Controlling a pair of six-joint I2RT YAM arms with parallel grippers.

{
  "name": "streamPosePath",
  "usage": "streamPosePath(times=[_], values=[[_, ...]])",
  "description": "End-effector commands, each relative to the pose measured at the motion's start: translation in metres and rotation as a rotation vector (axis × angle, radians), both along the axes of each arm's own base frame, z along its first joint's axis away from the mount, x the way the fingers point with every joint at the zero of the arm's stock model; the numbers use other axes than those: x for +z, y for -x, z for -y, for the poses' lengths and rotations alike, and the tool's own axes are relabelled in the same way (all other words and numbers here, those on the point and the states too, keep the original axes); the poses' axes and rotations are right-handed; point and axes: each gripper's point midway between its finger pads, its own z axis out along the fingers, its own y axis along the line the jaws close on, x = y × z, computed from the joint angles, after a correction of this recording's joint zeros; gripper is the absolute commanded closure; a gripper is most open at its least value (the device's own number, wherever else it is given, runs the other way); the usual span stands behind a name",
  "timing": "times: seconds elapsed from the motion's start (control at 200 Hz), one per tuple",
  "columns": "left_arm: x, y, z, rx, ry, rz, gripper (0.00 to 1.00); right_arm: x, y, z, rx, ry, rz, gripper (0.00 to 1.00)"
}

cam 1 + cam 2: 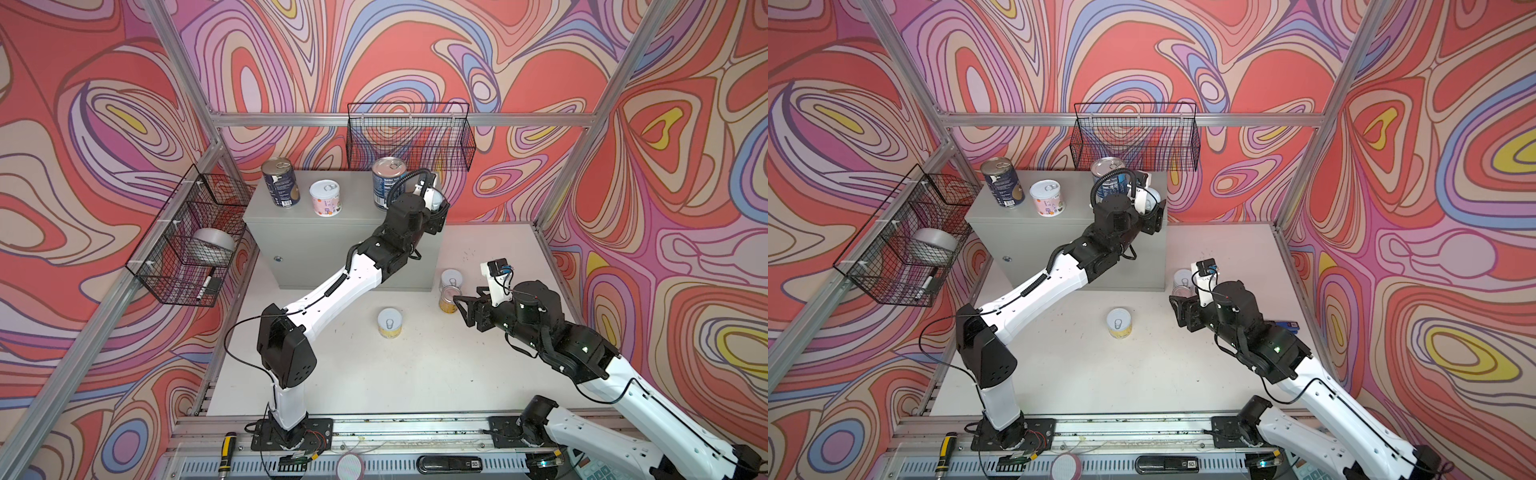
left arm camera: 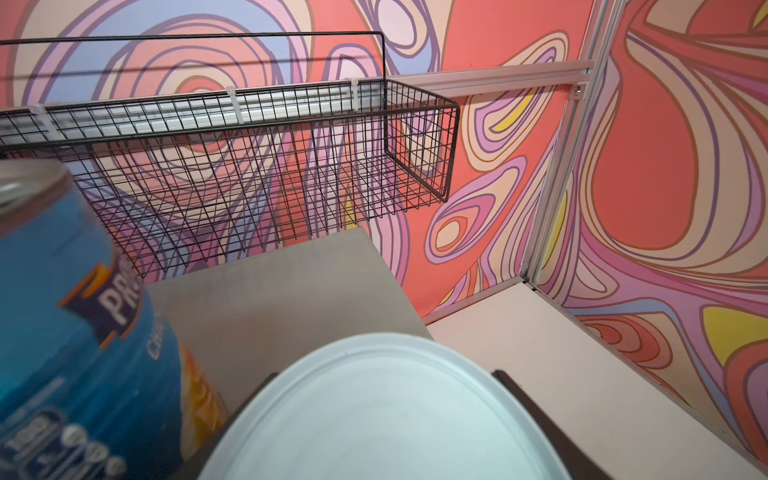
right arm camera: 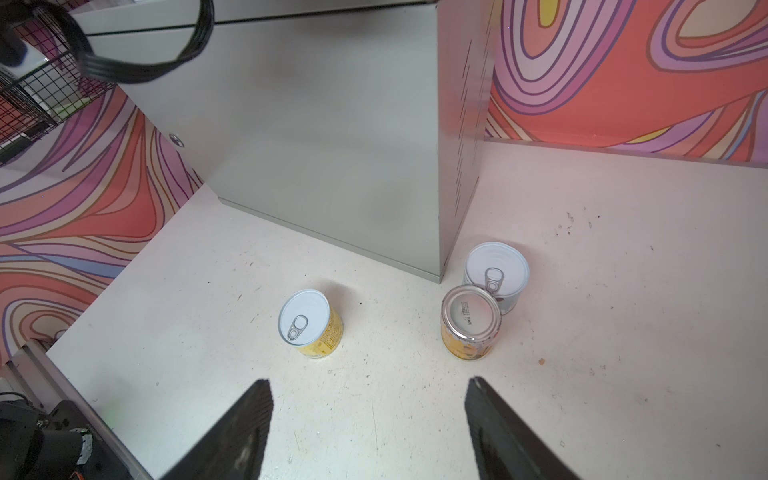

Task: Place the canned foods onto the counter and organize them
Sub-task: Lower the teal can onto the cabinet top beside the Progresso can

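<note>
We hold a short pale can (image 2: 382, 411) in the left gripper (image 1: 436, 205) over the desk's (image 1: 353, 195) right end, the tall blue can (image 1: 386, 180) just beside it. We shift it a little, clear of that neighbour. The right gripper (image 3: 370, 432) hangs empty, jaws apart, near the orange can (image 3: 469, 322).

The pale can (image 2: 374, 411) in the left wrist view is cut off by the picture's edge, so its label cannot be seen. The tall blue can (image 2: 79, 340) beside it is blurry. In both top views the left arm (image 1: 409, 216) hides most of that pale can.
</note>
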Motion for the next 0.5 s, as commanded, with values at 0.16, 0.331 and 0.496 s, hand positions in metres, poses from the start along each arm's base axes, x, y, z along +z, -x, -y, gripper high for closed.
streamPosePath(times=[0.16,0.331,0.496], values=[[0.008,-0.011,0.003,0.018,0.000,0.013,0.30,-0.001,0.002,0.000,0.007,0.003,0.004,0.24],[0.006,-0.018,0.008,0.018,-0.012,0.015,0.30,-0.002,0.002,0.001,0.004,0.007,0.002,0.24],[0.007,-0.023,0.010,0.027,-0.029,0.020,0.30,-0.003,0.002,0.001,0.004,0.011,0.002,0.24]])
